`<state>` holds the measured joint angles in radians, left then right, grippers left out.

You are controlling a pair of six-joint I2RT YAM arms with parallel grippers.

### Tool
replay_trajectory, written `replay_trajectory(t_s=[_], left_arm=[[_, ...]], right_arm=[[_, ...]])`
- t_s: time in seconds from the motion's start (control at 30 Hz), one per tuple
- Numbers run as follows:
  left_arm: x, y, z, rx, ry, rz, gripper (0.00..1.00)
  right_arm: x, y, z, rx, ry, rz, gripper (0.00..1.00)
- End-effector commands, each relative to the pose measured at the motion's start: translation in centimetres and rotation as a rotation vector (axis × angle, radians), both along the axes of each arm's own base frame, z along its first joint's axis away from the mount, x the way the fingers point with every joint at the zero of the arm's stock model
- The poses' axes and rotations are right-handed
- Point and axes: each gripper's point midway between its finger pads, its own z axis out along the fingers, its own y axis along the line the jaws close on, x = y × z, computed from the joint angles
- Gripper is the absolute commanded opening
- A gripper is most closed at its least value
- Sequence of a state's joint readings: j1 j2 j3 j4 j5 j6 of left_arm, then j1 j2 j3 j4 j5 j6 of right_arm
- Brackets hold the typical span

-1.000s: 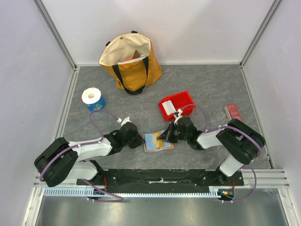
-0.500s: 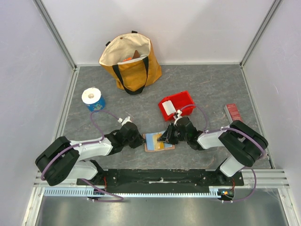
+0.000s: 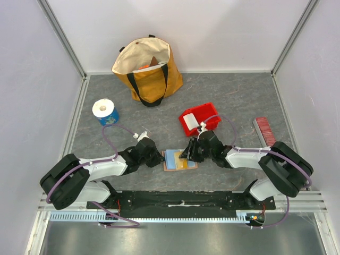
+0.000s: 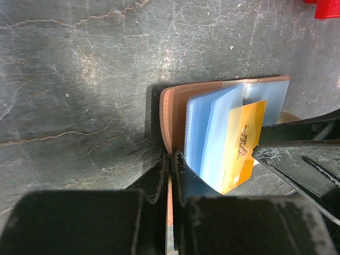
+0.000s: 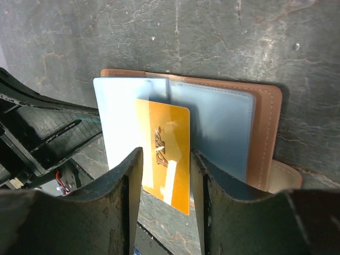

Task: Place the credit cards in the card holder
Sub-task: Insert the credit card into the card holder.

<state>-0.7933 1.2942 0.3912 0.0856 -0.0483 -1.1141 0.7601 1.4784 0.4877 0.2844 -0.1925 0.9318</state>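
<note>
Right gripper (image 5: 164, 157) straddles the yellow card (image 5: 162, 133) (likely stiff, slick), while left gripper (image 4: 170, 162) clamps the card holder (image 4: 171, 111) edge.

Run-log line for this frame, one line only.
left fingers shut on card holder edge | right fingers flank yellow card, grip unclear | card overhangs open holder

I am wearing white shells over my left arm (image 3: 101, 169) and right arm (image 3: 247, 156), with bulky black housings bulging at the shoulders and wrists. A thin purple cable (image 3: 104, 138) is looping along each arm. My left fingers (image 4: 158, 178) are showing as flat matte black blades; my right fingers (image 5: 127, 191) are looking dark grey, curved, scuffed and scratched pale.
</note>
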Motion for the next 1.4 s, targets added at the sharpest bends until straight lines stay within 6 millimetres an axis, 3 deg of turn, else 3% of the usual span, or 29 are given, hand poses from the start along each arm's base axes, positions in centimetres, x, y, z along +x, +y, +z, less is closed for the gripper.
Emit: replay_trajectory(t_s=[0.0,0.17,0.3,0.4,0.9,1.13,1.37], left_arm=[[-2.1,2.8,-3.3,0.128,0.086,0.001,0.02],[-2.2,2.7,-3.3,0.128,0.09,-0.005,0.02],[-2.2,2.7,-3.4,0.129,0.092,-0.007,0.02],[-2.3,2.7,-3.4,0.13,0.093,-0.011,0.02],[-2.4,2.6,-3.5,0.105,0.088,-0.001,0.02],[-2.4,2.6,-3.5,0.099,0.09,0.001,0.02],[-2.4,2.4,-3.4,0.09,0.088,0.005,0.02]], right_arm=[[-0.5,-1.5,-1.2,-0.092,0.026,-0.004,0.44],[-0.6,-0.1,-1.2,-0.041,0.048,0.03,0.26],[-0.3,0.6,-0.9,-0.012,0.049,0.036,0.06],[0.0,1.1,-0.6,0.009,0.044,0.036,0.0],[1.3,0.5,-1.0,0.055,0.052,-0.12,0.0],[0.3,1.0,-1.6,0.149,0.117,-0.146,0.0],[-1.0,2.0,-1.8,0.112,0.113,-0.083,0.02]])
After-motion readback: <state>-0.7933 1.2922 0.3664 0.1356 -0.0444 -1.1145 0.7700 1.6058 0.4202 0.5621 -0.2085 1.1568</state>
